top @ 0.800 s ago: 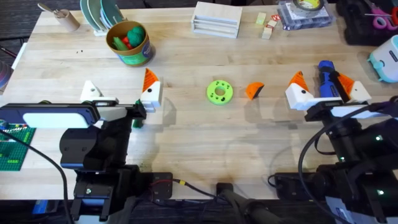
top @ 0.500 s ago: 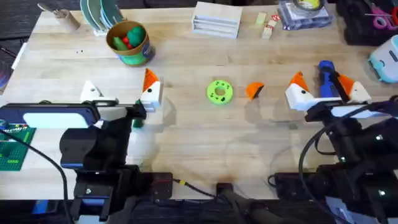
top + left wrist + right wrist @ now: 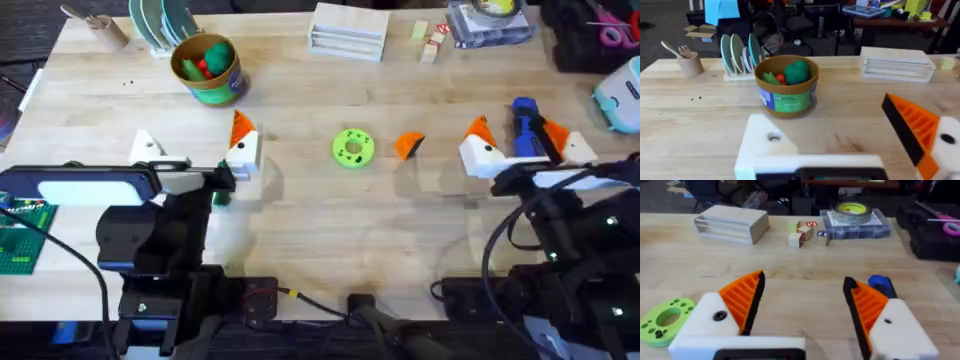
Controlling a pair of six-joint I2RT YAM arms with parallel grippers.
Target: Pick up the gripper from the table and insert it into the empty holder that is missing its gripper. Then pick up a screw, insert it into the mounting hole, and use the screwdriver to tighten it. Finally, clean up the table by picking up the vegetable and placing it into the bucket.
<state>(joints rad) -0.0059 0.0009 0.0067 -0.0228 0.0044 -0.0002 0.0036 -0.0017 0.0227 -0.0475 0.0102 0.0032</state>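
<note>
progress is nil: the gripper (image 3: pixel 408 145) lies loose on the table (image 3: pixel 320 215) beside the green disc (image 3: pixel 352 148), the holder (image 3: pixel 147 146) sits bare, one green vegetable still on the table, others already in the bucket (image 3: pixel 207 70). both robot grippers stand spread, empty.

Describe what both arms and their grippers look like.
Both arms are black, with black cables. The left arm carries a white bar on top; the right arm shows small lights. The right gripper has two white triangular fingers with orange ribbed pads. The left gripper has one such pad; its other finger is a bare white holder with a hole.
</note>
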